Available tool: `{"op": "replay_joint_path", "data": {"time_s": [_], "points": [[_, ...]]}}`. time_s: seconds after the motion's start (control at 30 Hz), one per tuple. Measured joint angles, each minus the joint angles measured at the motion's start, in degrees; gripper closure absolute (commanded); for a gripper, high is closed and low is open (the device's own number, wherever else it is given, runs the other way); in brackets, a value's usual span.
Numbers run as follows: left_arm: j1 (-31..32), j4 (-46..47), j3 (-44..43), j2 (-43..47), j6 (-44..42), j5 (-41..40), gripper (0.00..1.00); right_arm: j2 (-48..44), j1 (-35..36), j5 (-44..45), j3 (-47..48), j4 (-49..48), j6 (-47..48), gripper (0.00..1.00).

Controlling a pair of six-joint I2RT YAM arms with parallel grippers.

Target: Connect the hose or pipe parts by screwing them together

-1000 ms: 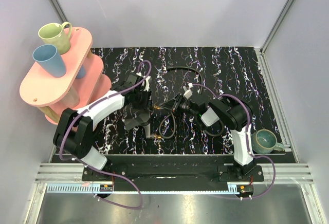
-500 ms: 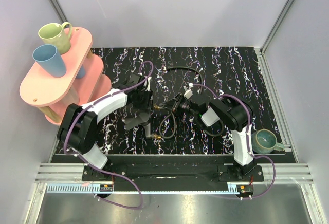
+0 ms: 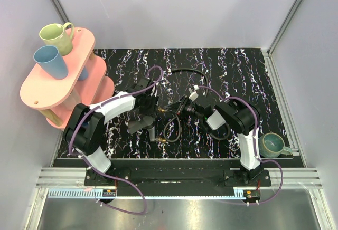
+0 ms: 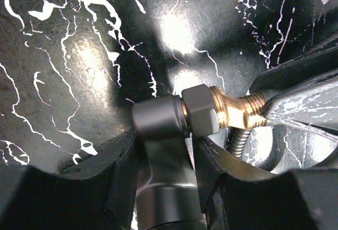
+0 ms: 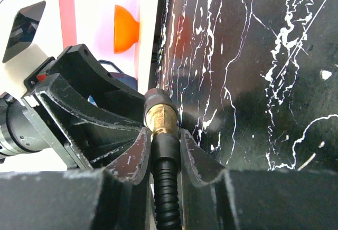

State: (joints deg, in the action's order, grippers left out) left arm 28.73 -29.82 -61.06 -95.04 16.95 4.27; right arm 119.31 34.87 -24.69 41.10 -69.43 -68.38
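The dark grey forked fitting [image 3: 138,123] is held off the black marbled table, and my left gripper [image 3: 150,106] is shut on one of its arms [image 4: 161,161]. That arm ends in a hex nut and a brass threaded tip [image 4: 232,111]. My right gripper [image 3: 178,108] is shut on the black hose's end [image 5: 165,151], just behind its brass nut [image 5: 160,119]. The nut meets the fitting's brass tip between the two grippers. The rest of the hose [image 3: 171,130] loops down over the table, with another stretch [image 3: 187,72] lying further back.
A pink tiered rack [image 3: 39,90] stands at the left with a green mug [image 3: 57,36] and a blue cup [image 3: 50,61] on top. A teal mug [image 3: 272,143] sits at the table's right edge. Grey walls close in the back and sides.
The left arm's wrist has turned and shifted slightly to the right around the fitting. The right arm and the hose end have stayed where they were.
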Motion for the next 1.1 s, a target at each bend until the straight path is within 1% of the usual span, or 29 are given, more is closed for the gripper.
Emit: {"op": "replay_joint_path", "data": {"time_s": [0.03,0.1,0.17,0.2,0.23,0.27,0.3,0.33,0.37,0.53,0.63,0.73,0.87,0.97,1.07,1.1], "points": [[0.17,0.07,0.02,-0.33,0.02,-0.04,0.57,0.0,0.0,0.0,0.0,0.02,0.0,0.81],[0.31,0.22,0.02,-0.39,0.22,-0.42,0.65,0.0,0.0,0.0,0.0,0.0,0.02,0.8],[0.31,0.35,0.02,-0.39,0.74,-0.44,0.79,-0.02,0.0,0.02,0.0,-0.02,0.02,0.78],[0.28,0.39,0.02,-0.39,0.79,-0.33,0.93,-0.02,0.0,0.09,0.0,-0.04,0.11,0.76],[0.28,0.39,0.02,-0.39,0.79,-0.35,0.98,-0.02,0.0,0.09,0.0,-0.04,0.11,0.71],[0.31,0.39,0.02,-0.39,0.79,-0.39,1.0,-0.04,0.0,0.09,0.0,-0.07,0.15,0.68],[0.31,0.39,0.02,-0.39,0.79,-0.37,1.0,-0.09,0.0,0.07,0.0,-0.07,0.26,0.63],[0.31,0.39,0.02,-0.39,0.76,-0.37,1.0,-0.13,0.0,0.0,0.0,-0.13,0.44,0.58],[0.31,0.42,0.02,-0.39,0.74,-0.39,1.0,-0.22,-0.02,-0.26,0.0,-0.31,0.7,0.49],[0.31,0.44,0.02,-0.31,0.11,-0.04,1.0,-1.64,-0.63,-2.38,0.0,-1.36,3.91,0.43],[0.28,0.24,0.0,-0.31,-0.85,0.48,1.0,-3.45,-2.03,-4.13,0.0,-1.25,8.31,0.39],[0.13,-1.22,-0.02,-0.31,-2.47,1.18,1.0,-9.22,-4.0,-5.42,0.35,1.22,16.17,0.37],[-0.85,-3.74,-0.09,-0.31,-5.16,2.49,1.0,-18.6,-4.9,-6.95,4.28,11.5,30.95,0.38],[-1.51,-5.25,-0.42,-0.31,-6.62,3.96,1.0,-25.16,-4.76,-11.15,5.95,17.84,46.77,0.38],[-1.97,-6.23,-0.92,-0.31,-7.89,5.46,1.0,-31.52,-2.95,-14.88,5.16,26.12,67.87,0.36],[-2.03,-6.56,-1.05,-0.28,-8.17,6.12,1.0,-33.0,-1.92,-15.28,4.63,28.28,73.37,0.37]]}}
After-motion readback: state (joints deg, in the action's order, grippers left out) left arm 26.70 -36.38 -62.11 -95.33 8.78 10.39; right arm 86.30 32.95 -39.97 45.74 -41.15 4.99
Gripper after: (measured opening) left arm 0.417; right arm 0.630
